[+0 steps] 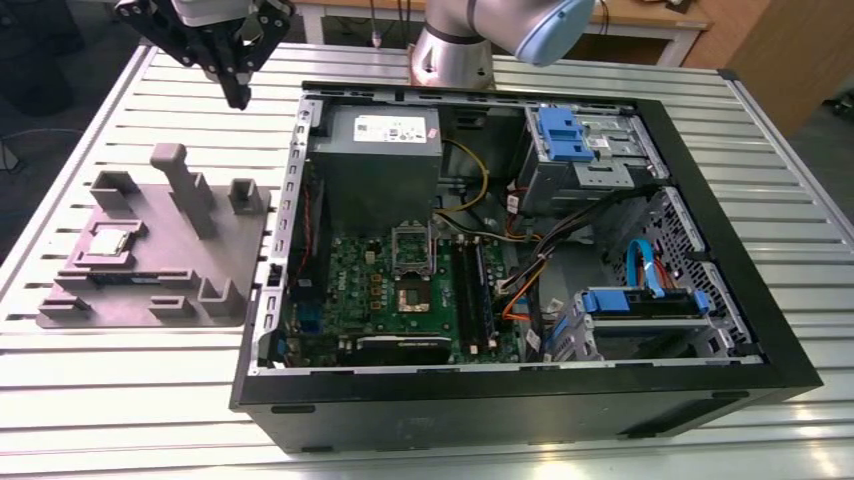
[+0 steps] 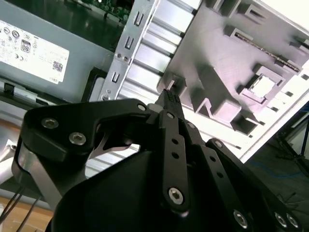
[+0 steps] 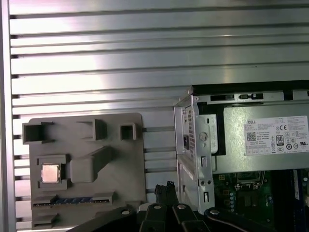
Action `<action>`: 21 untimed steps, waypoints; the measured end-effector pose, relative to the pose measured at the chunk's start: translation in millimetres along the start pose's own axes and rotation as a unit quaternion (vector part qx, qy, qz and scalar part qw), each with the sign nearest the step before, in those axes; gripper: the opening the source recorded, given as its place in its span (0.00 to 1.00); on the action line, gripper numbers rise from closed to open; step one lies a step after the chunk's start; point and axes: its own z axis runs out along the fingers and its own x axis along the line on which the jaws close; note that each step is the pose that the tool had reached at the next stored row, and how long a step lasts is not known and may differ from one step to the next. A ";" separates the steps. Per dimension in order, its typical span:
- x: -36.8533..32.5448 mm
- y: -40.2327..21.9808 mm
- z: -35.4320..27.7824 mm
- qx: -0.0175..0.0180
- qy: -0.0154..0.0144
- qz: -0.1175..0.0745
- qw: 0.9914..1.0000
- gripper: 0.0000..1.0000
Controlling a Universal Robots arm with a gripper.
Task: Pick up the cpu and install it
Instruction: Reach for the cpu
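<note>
Ribbed metal worktop carries, at the exterior view's left, a grey holder with the cpu lying flat in a square recess. My end effector hovers well apart from it, fingers pinched together, gripping nothing. Rightward lies an open computer case.

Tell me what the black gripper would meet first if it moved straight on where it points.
The black gripper would probably meet the ribbed metal table, in the gap between the grey plastic holder and the open black computer case; depth is unclear.
</note>
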 end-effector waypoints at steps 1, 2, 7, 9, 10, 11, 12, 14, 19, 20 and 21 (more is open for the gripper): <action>1.4 0.1 0.1 0.000 0.000 -0.001 1.000 0.10; 2.7 0.1 0.2 0.000 0.001 -0.002 1.000 0.10; 10.8 0.2 0.5 0.000 0.002 -0.006 1.000 0.10; 15.0 0.1 0.7 0.000 0.002 -0.007 1.000 0.10; 17.0 0.1 0.7 0.000 0.003 -0.007 1.000 0.10; 18.8 0.1 0.8 0.000 0.003 -0.008 1.000 0.10; 20.5 0.1 0.8 0.000 0.003 -0.009 1.000 0.10; 22.8 -0.1 0.9 0.000 0.003 -0.010 1.000 0.10; 23.4 -0.1 0.9 0.000 0.004 -0.010 1.000 0.10; 23.5 -0.1 0.9 0.000 0.004 -0.010 1.000 0.10; 23.6 -0.1 0.9 0.000 0.004 -0.010 1.000 0.10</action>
